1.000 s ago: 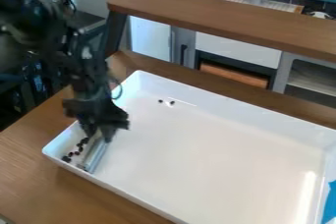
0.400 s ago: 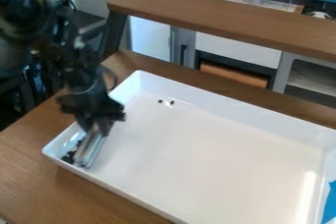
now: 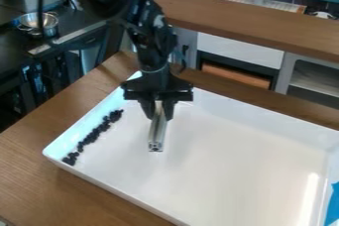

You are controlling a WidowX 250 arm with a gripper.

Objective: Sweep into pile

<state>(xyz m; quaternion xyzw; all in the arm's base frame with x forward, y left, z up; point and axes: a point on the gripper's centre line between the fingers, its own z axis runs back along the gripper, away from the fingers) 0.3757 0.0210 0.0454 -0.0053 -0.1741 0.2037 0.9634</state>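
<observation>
Black pieces (image 3: 102, 127) trail beside the tray (image 3: 232, 170) wall, camera-left of the end effector (image 3: 158, 116), which grips a metal bar (image 3: 156, 135).

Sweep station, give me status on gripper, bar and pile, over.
Gripper shut on metal bar, over the tray. Dark pieces strung in a line along the tray's left side. Nothing seen between bar and line.

The white tray (image 3: 232, 170) is running past the bottom and right edges. Above it, the gripper (image 3: 158, 116) is concealing part of its far wall and the metal bar's (image 3: 156, 136) upper end. At its short wall, dark pieces (image 3: 103, 127) are defying identification. At its opposite end, a blue patch (image 3: 333, 205) is leaving the frame.
</observation>
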